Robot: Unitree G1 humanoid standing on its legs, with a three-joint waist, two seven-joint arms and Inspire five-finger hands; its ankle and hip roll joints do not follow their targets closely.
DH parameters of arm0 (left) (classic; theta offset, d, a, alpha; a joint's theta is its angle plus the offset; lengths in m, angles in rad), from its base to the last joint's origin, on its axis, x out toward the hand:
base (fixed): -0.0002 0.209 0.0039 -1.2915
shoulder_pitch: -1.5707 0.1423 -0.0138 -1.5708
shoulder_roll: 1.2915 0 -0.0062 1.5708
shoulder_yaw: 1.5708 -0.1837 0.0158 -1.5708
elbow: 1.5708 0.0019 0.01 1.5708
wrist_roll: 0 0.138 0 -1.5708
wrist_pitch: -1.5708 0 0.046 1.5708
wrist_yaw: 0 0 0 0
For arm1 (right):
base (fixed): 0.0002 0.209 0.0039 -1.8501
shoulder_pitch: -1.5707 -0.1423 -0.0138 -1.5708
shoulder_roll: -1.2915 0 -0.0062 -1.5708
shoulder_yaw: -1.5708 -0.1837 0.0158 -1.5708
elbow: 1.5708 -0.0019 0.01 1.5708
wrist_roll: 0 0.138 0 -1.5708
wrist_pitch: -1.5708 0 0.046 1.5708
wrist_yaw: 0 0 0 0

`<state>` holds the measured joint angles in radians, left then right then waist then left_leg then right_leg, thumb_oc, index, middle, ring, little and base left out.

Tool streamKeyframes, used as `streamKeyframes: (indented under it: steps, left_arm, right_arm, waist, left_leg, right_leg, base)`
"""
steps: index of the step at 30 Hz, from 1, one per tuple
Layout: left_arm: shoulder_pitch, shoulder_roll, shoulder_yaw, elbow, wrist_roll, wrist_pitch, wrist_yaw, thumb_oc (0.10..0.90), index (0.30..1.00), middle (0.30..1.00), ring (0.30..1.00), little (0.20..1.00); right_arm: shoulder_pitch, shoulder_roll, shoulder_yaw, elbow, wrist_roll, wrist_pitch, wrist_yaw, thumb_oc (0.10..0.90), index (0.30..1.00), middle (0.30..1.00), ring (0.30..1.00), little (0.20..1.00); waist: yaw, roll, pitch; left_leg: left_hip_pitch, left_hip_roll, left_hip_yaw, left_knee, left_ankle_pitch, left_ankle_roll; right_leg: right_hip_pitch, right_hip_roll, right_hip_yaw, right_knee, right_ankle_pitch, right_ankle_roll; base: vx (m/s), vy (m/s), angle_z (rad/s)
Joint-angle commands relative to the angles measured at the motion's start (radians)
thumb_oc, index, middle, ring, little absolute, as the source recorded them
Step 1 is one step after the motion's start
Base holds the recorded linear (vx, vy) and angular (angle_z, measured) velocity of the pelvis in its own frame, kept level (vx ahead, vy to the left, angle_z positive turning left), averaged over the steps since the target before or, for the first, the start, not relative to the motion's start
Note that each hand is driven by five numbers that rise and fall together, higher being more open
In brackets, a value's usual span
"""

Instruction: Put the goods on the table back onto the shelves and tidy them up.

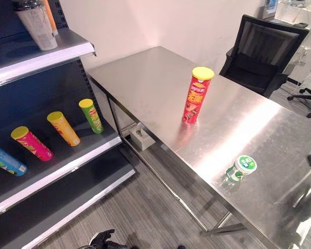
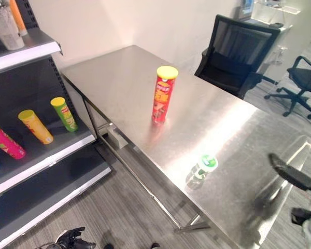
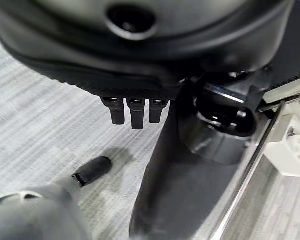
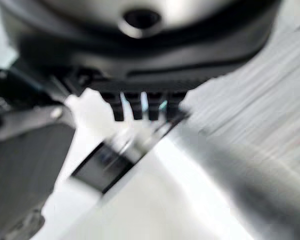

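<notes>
A red chips can with a yellow lid [image 1: 197, 96] stands upright near the middle of the steel table [image 1: 145, 78]. A small green and white bottle [image 1: 241, 168] stands closer to the table's front edge. My right hand [image 2: 295, 179] hovers over the table's near right corner, to the right of the bottle, with straight fingers and nothing in it. Low beside the shelf, my left hand [image 2: 70, 239] hangs over the floor, its fingers [image 3: 135, 112] relaxed and empty.
The dark shelf unit [image 1: 67, 161] stands left of the table. On its middle board stand blue [image 1: 5, 161], pink [image 1: 32, 143], orange [image 1: 64, 128] and green [image 1: 92, 115] cans. A pale cup [image 1: 37, 26] stands on the top board. A black chair [image 1: 264, 52] is behind the table.
</notes>
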<state>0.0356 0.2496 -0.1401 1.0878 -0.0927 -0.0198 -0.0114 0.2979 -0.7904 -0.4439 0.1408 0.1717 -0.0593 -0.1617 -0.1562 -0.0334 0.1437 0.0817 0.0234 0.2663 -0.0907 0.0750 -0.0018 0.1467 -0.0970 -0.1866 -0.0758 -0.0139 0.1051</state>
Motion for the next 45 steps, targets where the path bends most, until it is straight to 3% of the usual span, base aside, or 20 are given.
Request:
streamKeyframes:
  steps: [1, 13, 19, 28, 34, 45]
  left_arm:
    - [-0.049, 0.015, 0.021, 0.035, 0.048, -0.035, -0.014, 0.800, 0.900, 0.900, 0.900, 0.900]
    - [-0.039, 0.019, -0.008, 0.019, 0.100, -0.054, -0.039, 0.800, 0.900, 0.900, 0.900, 0.900]
    - [-0.060, 0.028, -0.036, 0.006, 0.124, -0.069, -0.050, 0.800, 0.900, 0.900, 0.900, 0.900]
    - [-0.076, 0.039, -0.036, -0.004, 0.155, -0.089, -0.069, 0.800, 0.900, 0.900, 0.900, 0.900]
    - [-0.070, 0.039, -0.024, 0.009, 0.185, -0.098, -0.070, 0.800, 0.900, 0.900, 0.900, 0.900]
    - [-0.071, 0.033, -0.021, 0.019, 0.202, -0.102, -0.069, 0.800, 0.900, 0.900, 0.900, 0.900]
  right_arm:
    - [-0.066, -0.042, -0.104, -0.011, -0.009, -0.094, 0.020, 0.800, 0.900, 0.900, 0.900, 0.900]
    - [-0.090, 0.001, -0.142, -0.228, 0.128, -0.141, 0.104, 0.800, 0.900, 0.900, 0.900, 0.900]
    - [-0.120, 0.020, -0.106, -0.328, 0.202, -0.158, 0.162, 0.800, 0.900, 0.900, 0.900, 0.900]
    - [-0.101, 0.007, -0.024, -0.406, 0.109, -0.123, 0.256, 0.800, 0.900, 0.900, 0.900, 0.900]
    - [-0.049, 0.007, -0.081, -0.447, -0.001, -0.123, 0.257, 0.800, 0.900, 0.900, 0.900, 0.900]
    - [-0.019, 0.006, -0.077, -0.478, -0.090, -0.127, 0.260, 0.800, 0.900, 0.900, 0.900, 0.900]
  waist:
    - [0.032, -0.011, -0.018]
    - [0.010, 0.008, -0.024]
    - [-0.004, 0.009, -0.018]
    - [-0.012, -0.004, -0.007]
    - [-0.016, -0.010, -0.007]
    - [-0.016, -0.016, -0.007]
  left_leg:
    - [0.101, -0.025, -0.022, 0.003, -0.186, -0.019]
    - [0.100, -0.033, -0.009, 0.003, -0.192, -0.014]
    - [0.096, -0.037, 0.014, 0.003, -0.186, -0.010]
    - [0.095, -0.048, 0.047, 0.003, -0.189, -0.001]
    - [0.099, -0.053, 0.033, 0.003, -0.189, 0.002]
    - [0.105, -0.051, 0.028, 0.003, -0.189, 0.003]
  right_leg:
    - [-0.145, 0.014, -0.013, -0.011, 0.126, 0.064]
    - [-0.155, 0.009, 0.002, -0.011, 0.134, 0.069]
    - [-0.174, 0.008, 0.028, -0.011, 0.152, 0.076]
    - [-0.208, -0.001, 0.052, -0.010, 0.190, 0.088]
    - [-0.203, -0.011, 0.037, -0.005, 0.192, 0.090]
    - [-0.198, -0.013, 0.028, -0.005, 0.192, 0.091]
  base:
    - [0.03, -0.004, 0.03]
    - [0.00, 0.001, -0.01]
    - [-0.05, 0.029, -0.16]
    - [-0.05, 0.019, -0.16]
    - [-0.03, 0.003, 0.01]
    - [0.00, 0.000, 0.05]
